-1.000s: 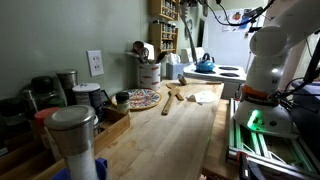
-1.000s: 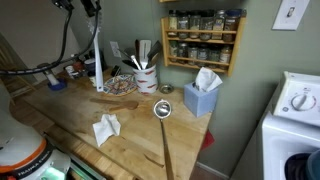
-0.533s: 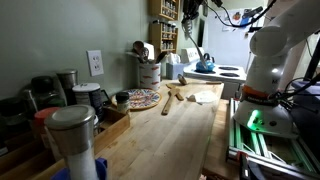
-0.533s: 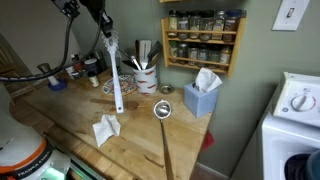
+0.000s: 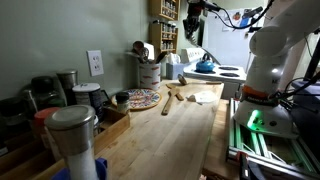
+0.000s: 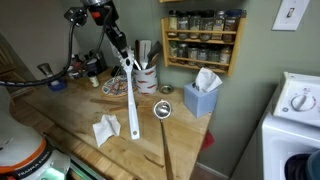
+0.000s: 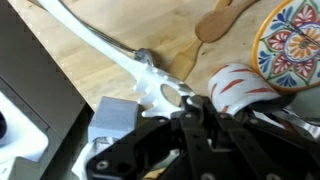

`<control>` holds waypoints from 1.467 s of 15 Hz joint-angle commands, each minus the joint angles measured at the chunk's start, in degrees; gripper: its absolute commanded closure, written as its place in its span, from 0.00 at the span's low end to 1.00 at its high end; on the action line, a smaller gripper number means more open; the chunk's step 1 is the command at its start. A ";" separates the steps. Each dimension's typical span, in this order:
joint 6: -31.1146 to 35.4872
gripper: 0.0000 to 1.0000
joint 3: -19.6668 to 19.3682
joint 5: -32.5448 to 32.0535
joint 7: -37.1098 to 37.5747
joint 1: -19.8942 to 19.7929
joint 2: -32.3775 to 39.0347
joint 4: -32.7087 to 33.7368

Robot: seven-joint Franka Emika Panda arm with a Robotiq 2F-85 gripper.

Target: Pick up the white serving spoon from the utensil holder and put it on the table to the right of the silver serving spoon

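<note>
Clearly the claw [image 6: 120, 50] is clamped tight on the toothed end of the white spoon [image 6: 130, 95]. The spoon slants toward 5 o'clock over the table [image 6: 70, 110]; whether its handle touches the wood cannot be told. In the wrist view the claw [image 7: 185, 108] blocks the lower frame, and the spoon's handle runs toward 10 o'clock until the frame cuts it off. The holder [image 6: 147, 80] stands near, at 4 o'clock from the claw. The silver spoon [image 6: 162, 110] lies at 2 o'clock from the white handle tip, apart from it, and a napkin [image 6: 106, 128] lies at 9 o'clock. Bare wood shows between them. A tissue box [image 6: 201, 98] sits by the table's edge at 3 o'clock. In an exterior view the claw [image 5: 193, 12] is dim and the spoon is hard to make out. Jar labels on the spice rack [image 6: 203, 40] are too small to read.
</note>
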 commanded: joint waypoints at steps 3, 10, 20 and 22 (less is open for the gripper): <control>-0.65 0.97 0.61 -6.25 5.20 1.82 2.30 -1.34; -1.37 0.97 1.32 -6.86 5.67 2.86 4.47 -1.60; 4.13 0.97 3.35 -18.81 19.73 0.87 16.30 -1.80; 7.34 0.97 1.78 -19.23 21.24 0.29 19.67 -0.22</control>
